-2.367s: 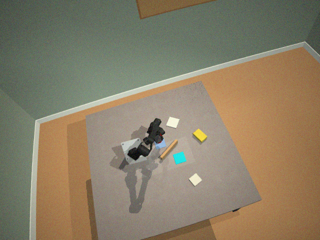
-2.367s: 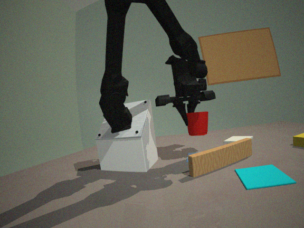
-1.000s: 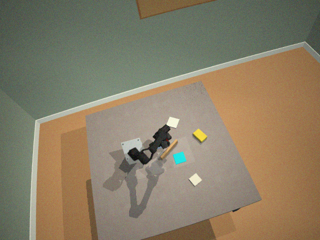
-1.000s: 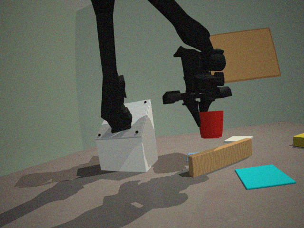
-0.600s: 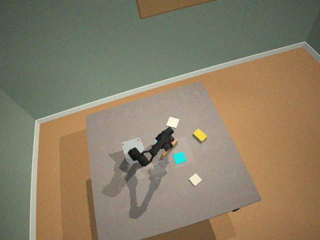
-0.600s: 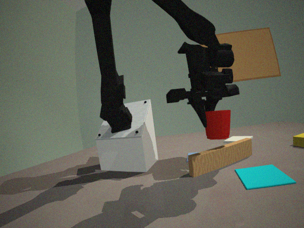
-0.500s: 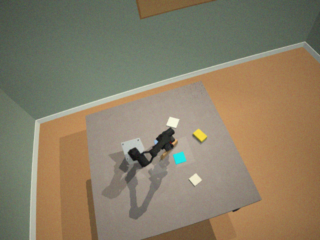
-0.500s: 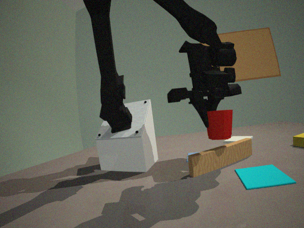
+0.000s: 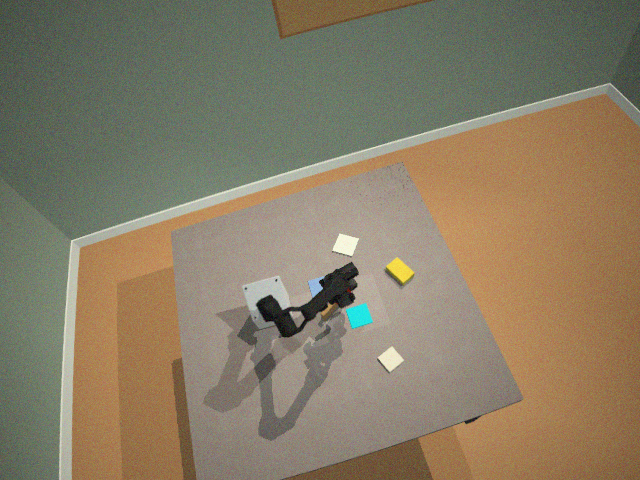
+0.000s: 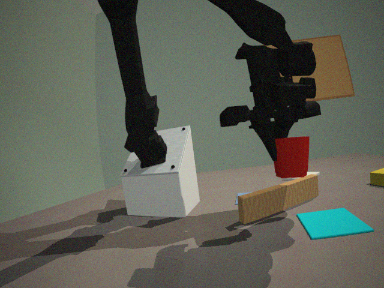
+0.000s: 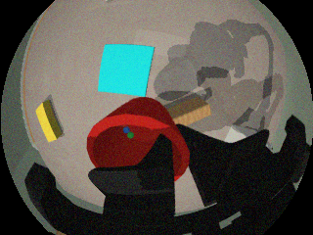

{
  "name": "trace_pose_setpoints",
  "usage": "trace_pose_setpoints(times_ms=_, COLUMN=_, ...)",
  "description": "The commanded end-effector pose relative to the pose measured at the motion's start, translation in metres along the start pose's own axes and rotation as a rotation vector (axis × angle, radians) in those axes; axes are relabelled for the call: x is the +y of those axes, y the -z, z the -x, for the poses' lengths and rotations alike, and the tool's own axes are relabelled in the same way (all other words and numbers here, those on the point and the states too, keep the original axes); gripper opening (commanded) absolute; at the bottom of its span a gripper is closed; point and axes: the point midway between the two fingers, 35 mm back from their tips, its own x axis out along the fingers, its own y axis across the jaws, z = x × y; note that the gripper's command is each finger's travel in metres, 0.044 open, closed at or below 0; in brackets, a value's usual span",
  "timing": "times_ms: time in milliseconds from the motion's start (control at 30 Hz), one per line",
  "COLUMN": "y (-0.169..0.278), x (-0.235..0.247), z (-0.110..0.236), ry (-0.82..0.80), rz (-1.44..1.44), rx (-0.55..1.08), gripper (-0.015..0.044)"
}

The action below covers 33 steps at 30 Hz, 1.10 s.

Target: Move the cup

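My gripper (image 9: 345, 287) (image 10: 275, 149) (image 11: 171, 129) is shut on the rim of the red cup (image 9: 351, 295) (image 10: 291, 156) (image 11: 127, 147) and holds it upright in the air. Small blue and green marbles (image 11: 127, 132) lie inside the cup. The cup hangs just above and behind a wooden bar (image 9: 329, 310) (image 10: 279, 197) (image 11: 194, 110). The cyan pad (image 9: 359, 315) (image 10: 333, 222) (image 11: 125, 69) lies flat on the table a little past the bar. The pale blue pad (image 9: 314, 285) (image 10: 242, 195) lies on the bar's other side, mostly hidden by the arm and bar.
The arm's white base block (image 9: 266, 291) (image 10: 161, 182) stands left of the bar. A yellow block (image 9: 399, 270) (image 10: 377, 177) (image 11: 47, 120) lies to the right. Two cream tiles (image 9: 345, 244) (image 9: 390, 358) lie on the grey table (image 9: 444, 361).
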Motion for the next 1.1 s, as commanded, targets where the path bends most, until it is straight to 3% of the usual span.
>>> trace_pose_setpoints(times_ms=0, y=-0.015, x=0.005, z=0.002, ry=-0.005, rz=-0.003, rx=-0.005, gripper=0.0000)
trace_pose_setpoints(times_ms=1067, y=-0.079, x=0.023, z=0.007, ry=-0.006, rz=-0.005, rx=-0.008, gripper=0.0000)
